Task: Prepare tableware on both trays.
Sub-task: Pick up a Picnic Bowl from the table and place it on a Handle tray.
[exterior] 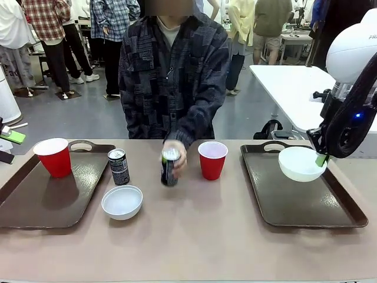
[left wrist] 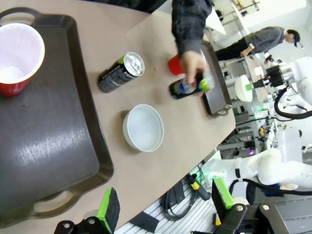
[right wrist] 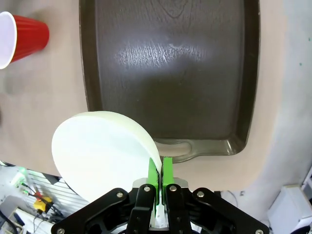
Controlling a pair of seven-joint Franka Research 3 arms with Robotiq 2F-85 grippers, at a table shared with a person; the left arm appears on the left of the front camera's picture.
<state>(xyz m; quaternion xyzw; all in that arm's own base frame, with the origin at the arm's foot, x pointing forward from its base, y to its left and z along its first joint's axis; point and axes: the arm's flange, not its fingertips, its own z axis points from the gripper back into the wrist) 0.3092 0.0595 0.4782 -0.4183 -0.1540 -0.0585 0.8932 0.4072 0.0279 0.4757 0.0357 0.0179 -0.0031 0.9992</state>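
My right gripper [exterior: 321,159] is shut on the rim of a white bowl [exterior: 300,163], holding it well above the right tray [exterior: 306,206]. The wrist view shows the green pads [right wrist: 160,176] pinching the bowl [right wrist: 102,153] over the tray's handle end [right wrist: 170,73]. My left gripper [left wrist: 165,204] hangs open above the table edge beside the left tray [left wrist: 53,141], which carries a red cup [exterior: 54,156]. A second bowl [exterior: 122,202] and a dark can [exterior: 119,167] stand on the table. A person's hand holds another can [exterior: 169,167] upright beside a red cup [exterior: 212,160].
The person stands at the far side, one arm reaching over the table's middle. A bare strip of beige tabletop [exterior: 194,247] runs along the near edge. Another white table [exterior: 288,88] stands behind at the right.
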